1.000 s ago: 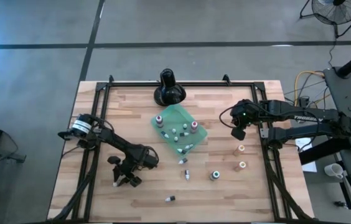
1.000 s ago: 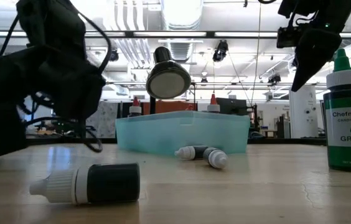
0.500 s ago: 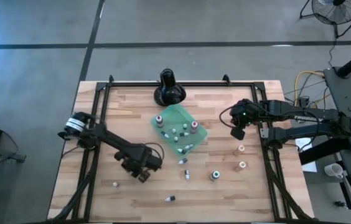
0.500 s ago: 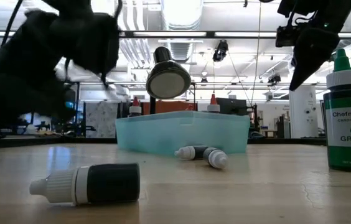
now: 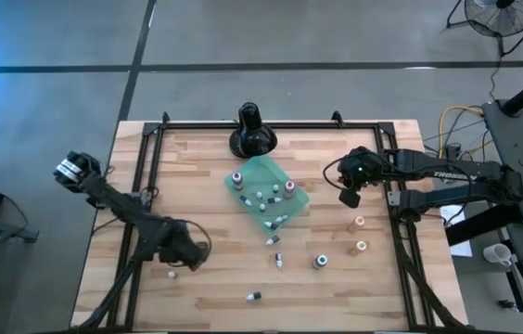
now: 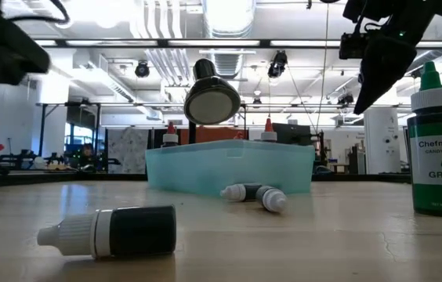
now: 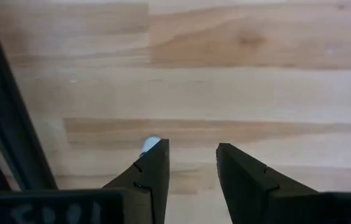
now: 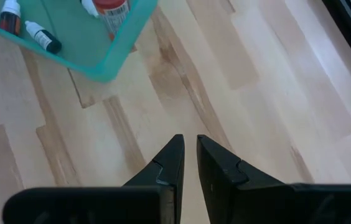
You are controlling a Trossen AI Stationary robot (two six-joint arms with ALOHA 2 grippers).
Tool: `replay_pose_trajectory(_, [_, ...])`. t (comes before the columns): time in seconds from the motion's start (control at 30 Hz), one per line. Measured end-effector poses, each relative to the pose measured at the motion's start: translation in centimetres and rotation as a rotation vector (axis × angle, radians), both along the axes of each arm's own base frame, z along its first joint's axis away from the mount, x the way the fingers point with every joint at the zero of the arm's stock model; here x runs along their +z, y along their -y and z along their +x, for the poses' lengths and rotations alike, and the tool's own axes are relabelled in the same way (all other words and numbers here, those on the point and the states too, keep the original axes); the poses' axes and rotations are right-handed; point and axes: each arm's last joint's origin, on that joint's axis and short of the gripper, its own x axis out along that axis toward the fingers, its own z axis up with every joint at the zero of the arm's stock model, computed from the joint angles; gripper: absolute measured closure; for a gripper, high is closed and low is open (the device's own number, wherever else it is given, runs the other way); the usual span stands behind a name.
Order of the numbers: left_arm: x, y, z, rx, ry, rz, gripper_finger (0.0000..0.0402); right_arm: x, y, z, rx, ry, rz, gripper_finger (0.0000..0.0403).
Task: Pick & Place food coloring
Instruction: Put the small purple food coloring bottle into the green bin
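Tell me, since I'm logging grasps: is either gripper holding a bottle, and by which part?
Nothing is held. The left gripper is open over bare table; the right gripper is shut on nothing.

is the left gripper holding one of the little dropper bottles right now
No, the left gripper has only bare wooden table between its parted fingers.

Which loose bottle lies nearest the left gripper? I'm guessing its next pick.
The small white-tipped bottle right beside the left gripper, alone on the table's left side; the others lie near the tray.

A grey concrete floor (image 5: 336,37) surrounds the wooden table (image 5: 197,306).
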Motion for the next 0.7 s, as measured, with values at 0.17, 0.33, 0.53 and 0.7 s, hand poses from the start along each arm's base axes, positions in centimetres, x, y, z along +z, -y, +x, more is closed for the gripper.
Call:
replay_pose_trajectory(0.17, [-0.1, 1.3, -1.4, -0.068, -0.001, 0.002, 0.0296, -0.4, 0.1, 0.6, 0.013, -0.011, -0.005, 0.0365])
replay_pose_trajectory(0.33, [-0.8, 2.2, -2.3, -0.113, -0.017, -0.013, 0.0296, -0.9, 0.2, 1.1, 0.013, -0.041, 0.002, 0.0365])
replay_pose_trajectory(0.53, [-1.7, 2.6, -2.4, -0.121, 0.014, -0.061, 0.0296, -1.2, 0.3, 1.4, 0.013, -0.060, 0.008, 0.0365])
replay_pose_trajectory(0.7, [-2.4, 2.8, -2.4, -0.142, 0.043, -0.085, 0.0296, -1.2, 0.3, 1.4, 0.011, -0.059, 0.009, 0.0365])
